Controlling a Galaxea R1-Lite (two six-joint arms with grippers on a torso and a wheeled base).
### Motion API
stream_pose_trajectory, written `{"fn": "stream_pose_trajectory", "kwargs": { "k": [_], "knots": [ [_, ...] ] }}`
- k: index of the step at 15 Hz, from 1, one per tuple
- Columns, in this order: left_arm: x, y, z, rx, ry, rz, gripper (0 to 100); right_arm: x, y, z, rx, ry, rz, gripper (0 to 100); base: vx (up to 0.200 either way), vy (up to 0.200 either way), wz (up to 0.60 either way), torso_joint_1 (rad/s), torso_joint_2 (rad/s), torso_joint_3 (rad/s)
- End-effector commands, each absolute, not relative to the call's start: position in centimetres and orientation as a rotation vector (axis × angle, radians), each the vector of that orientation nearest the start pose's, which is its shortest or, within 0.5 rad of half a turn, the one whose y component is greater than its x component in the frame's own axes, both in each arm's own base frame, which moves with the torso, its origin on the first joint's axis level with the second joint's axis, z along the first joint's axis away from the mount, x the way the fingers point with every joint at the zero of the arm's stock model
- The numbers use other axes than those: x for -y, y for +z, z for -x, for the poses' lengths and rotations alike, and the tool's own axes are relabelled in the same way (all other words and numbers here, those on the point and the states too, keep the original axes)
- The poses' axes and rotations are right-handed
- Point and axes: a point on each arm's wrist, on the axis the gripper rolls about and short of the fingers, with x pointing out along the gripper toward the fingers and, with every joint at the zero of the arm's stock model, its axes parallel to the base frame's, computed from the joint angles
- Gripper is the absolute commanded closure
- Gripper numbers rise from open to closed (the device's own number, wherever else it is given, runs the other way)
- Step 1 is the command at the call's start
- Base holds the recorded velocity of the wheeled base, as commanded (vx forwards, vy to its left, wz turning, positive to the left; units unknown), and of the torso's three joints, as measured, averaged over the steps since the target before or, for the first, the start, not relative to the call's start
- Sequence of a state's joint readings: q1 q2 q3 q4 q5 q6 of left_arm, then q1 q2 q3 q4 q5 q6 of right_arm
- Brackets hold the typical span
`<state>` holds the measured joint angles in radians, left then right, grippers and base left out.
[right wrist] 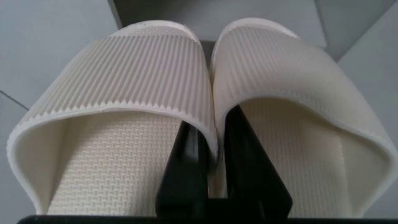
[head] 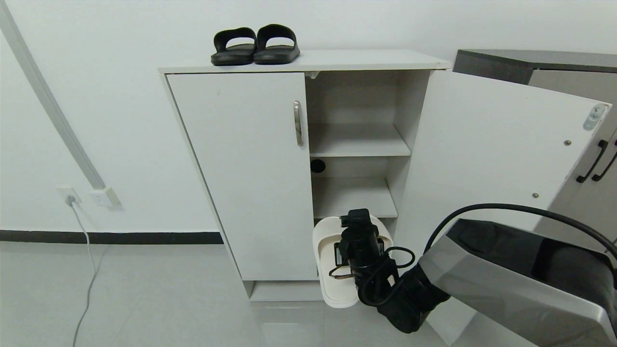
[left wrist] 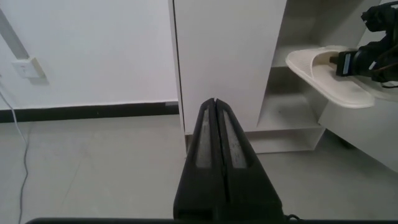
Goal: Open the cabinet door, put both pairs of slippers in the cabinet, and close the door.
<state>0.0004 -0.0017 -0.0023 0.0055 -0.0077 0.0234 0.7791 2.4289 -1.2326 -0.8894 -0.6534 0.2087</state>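
Note:
A white cabinet (head: 241,173) stands against the wall with its right door (head: 487,154) swung open and its left door shut. A pair of black slippers (head: 255,46) rests on its top. My right gripper (head: 354,241) is shut on a pair of cream slippers (head: 330,260), pinching the inner strap edges (right wrist: 211,118) of both together. It holds them just in front of the lowest open compartment, toes pointing in. The left wrist view shows the cream slippers (left wrist: 329,74) and the cabinet's open side from the left. My left gripper (left wrist: 214,109) hangs low above the floor, shut and holding nothing.
Inside the open half are two bare shelves (head: 359,142) and a bottom space. A dark grey cabinet (head: 554,67) stands to the right, behind the open door. A wall socket (head: 67,195) with a cable sits low on the left wall. Grey tiled floor spreads in front.

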Motion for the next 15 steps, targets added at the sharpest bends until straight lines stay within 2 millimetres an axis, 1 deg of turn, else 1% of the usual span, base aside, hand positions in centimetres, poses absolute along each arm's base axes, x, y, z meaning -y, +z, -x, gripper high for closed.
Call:
{"fn": "stream_pose_trajectory", "kwargs": {
  "k": [1, 3, 6, 7, 10, 15],
  "knots": [
    [0.0, 7.6, 2.3, -0.003, -0.008, -0.023, 100, -30.8, 2.5, -33.7, -0.25, 0.091, -0.001, 100, 0.0, 0.0, 0.0, 0.002, 0.0, -0.207],
    [0.0, 7.5, 2.3, -0.005, -0.008, -0.023, 100, -30.6, 2.5, -33.9, -0.25, 0.084, -0.003, 100, 0.0, 0.0, 0.0, 0.005, 0.0, -0.202],
    [0.0, 7.5, 2.3, -0.003, -0.008, -0.023, 100, -30.5, 1.4, -34.2, -0.237, 0.056, -0.005, 100, 0.0, 0.0, 0.0, 0.004, 0.0, -0.176],
    [0.0, 7.6, 2.3, -0.001, -0.008, -0.023, 100, -30.5, 1.6, -34.3, -0.205, 0.055, -0.014, 100, 0.0, 0.0, 0.0, 0.012, 0.0, -0.066],
    [0.0, 7.6, 2.3, -0.001, -0.006, -0.021, 100, -29.5, 1.7, -35.4, -0.068, 0.018, -0.004, 100, 0.0, 0.0, 0.0, 0.0, 0.0, 0.0],
    [0.0, 7.5, 2.3, -0.003, -0.008, -0.021, 100, -29.1, 1.7, -35.6, -0.062, 0.011, -0.001, 100, 0.0, 0.0, 0.0, 0.0, 0.0, 0.0]
  ]
}}
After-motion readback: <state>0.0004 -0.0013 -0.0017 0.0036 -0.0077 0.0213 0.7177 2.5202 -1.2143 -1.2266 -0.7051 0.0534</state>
